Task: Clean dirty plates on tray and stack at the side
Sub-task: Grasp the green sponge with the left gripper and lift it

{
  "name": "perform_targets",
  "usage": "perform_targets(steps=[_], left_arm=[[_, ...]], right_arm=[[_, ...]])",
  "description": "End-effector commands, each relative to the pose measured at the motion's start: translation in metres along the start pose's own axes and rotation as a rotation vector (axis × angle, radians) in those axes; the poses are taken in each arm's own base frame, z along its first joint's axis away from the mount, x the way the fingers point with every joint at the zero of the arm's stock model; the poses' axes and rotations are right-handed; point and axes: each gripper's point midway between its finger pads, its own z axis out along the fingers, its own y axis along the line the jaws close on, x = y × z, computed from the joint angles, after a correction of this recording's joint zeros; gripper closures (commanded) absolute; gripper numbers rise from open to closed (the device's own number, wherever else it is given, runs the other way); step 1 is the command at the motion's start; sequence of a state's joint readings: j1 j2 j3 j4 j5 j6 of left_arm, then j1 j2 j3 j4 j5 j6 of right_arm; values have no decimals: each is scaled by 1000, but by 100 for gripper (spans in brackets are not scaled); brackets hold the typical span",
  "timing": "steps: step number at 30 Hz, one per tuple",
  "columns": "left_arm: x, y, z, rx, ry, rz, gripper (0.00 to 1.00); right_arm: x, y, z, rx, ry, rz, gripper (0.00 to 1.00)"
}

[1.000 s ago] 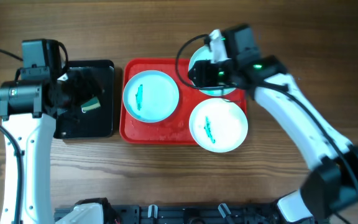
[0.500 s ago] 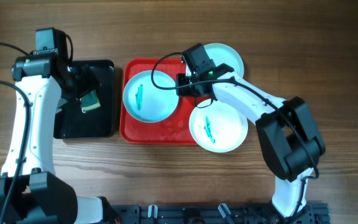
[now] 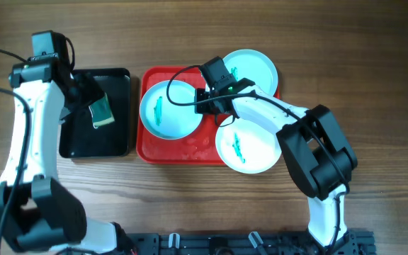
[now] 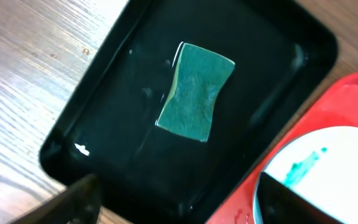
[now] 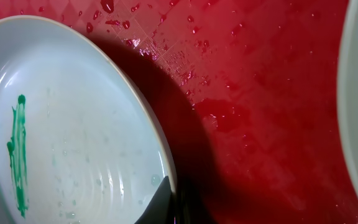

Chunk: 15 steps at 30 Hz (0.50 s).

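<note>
A red tray sits mid-table, its floor wet with droplets. Three white plates rest on it. The first plate, at the tray's left end, has a teal smear. The second plate overhangs the tray's far right corner. The third plate, also smeared, overhangs its near right corner.

The right gripper is low over the tray's middle, at the first plate's right rim; I cannot tell whether its fingers grip it.

Just left of the tray, a black tray holds a green sponge. The left gripper hovers above it, fingers spread wide and holding nothing.
</note>
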State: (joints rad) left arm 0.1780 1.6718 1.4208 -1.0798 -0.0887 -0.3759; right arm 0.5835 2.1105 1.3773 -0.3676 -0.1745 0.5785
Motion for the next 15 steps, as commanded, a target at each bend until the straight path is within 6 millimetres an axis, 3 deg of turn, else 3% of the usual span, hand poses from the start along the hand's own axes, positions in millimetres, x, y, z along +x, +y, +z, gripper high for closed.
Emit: perform_targets(steps=[1,6,9,15], left_arm=[[-5,0,30,-40,41,2,37],[-11,-6,64,-46,60,80,60],[-15,-9,80,-45,63,138,69],[-11,-10,101,-54,99,197,70]], right_arm=[[4,-8,13,31,16,20,96],[4,-8,13,31,16,20,96],[4,-8,13,31,16,20,95],[4,-8,13,31,16,20,96]])
